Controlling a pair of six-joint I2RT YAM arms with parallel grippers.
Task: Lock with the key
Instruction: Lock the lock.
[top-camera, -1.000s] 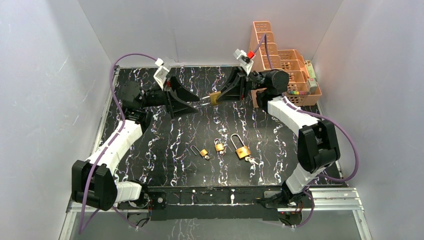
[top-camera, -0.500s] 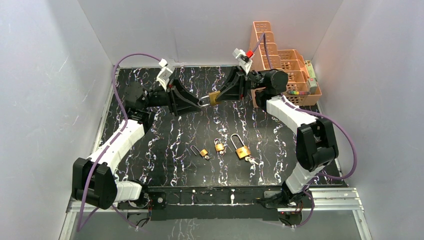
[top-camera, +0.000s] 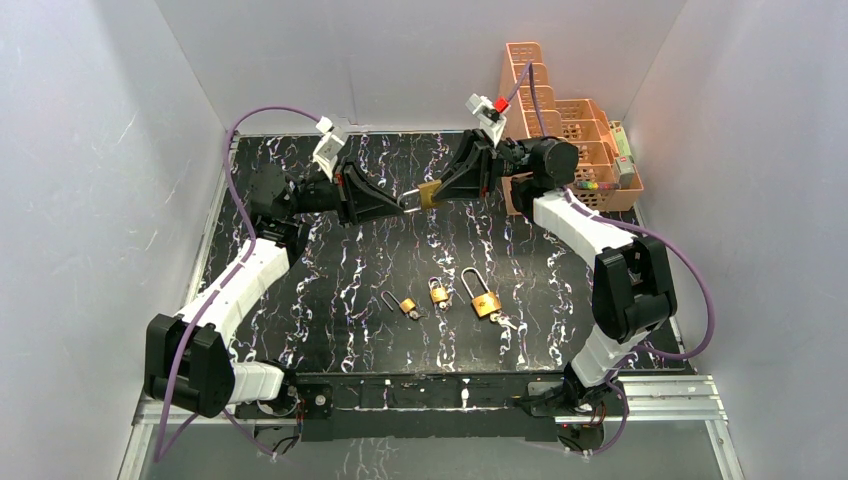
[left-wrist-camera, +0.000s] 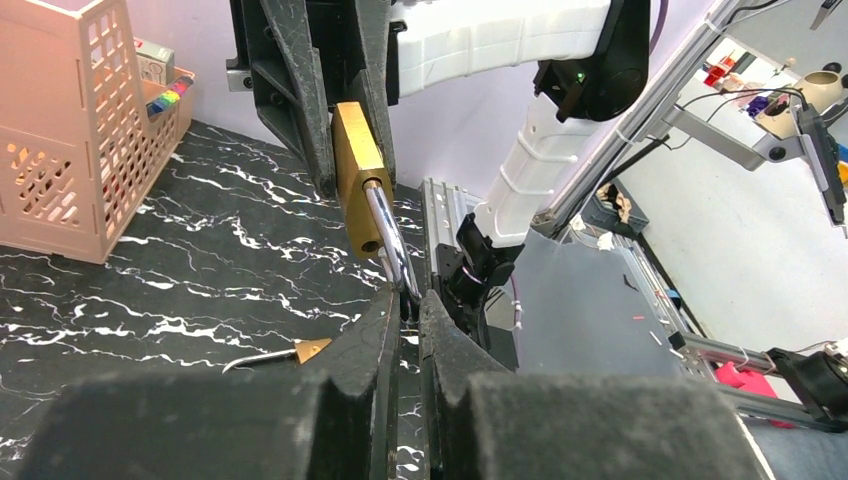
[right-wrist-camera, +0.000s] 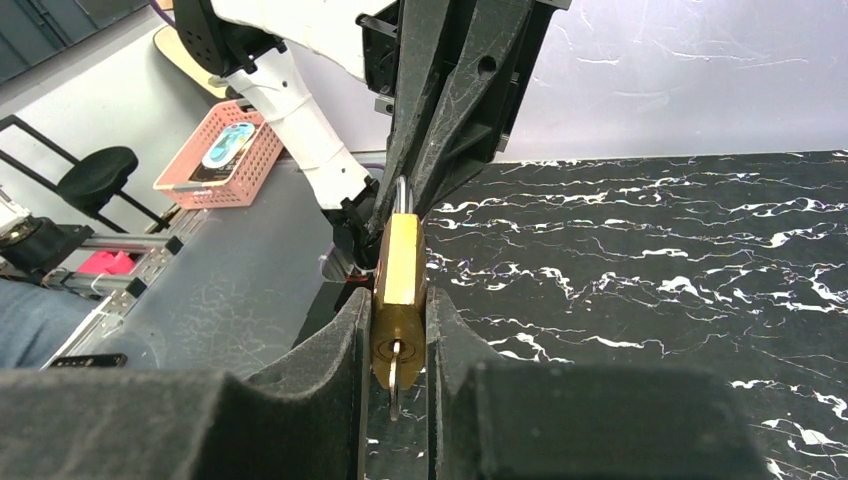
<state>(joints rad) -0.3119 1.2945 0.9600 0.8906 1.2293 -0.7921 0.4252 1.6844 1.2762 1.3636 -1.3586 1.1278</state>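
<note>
The left gripper (top-camera: 402, 203) jaws were closed to a narrow gap, pinching the steel shackle (left-wrist-camera: 388, 235) of 1 brass padlock (top-camera: 430, 194). The right gripper (top-camera: 447, 189) jaws stood partly open, clamped on the flat sides of that padlock's body, which pointed keyhole-first at the right wrist camera. 1 key (right-wrist-camera: 396, 388) sat in the keyhole. The padlock hung in the air above the far middle of the table (top-camera: 330, 290), between the 2 grippers. 3 loose padlocks lay in a row near the table's middle: small (top-camera: 408, 306), medium (top-camera: 438, 292) and large (top-camera: 484, 303), giving 4 padlocks in all. Both arms reached forward and bent inward, so that the 2 grippers met tip to tip. Pink baskets (top-camera: 585, 150) stood at the far right corner.
</note>
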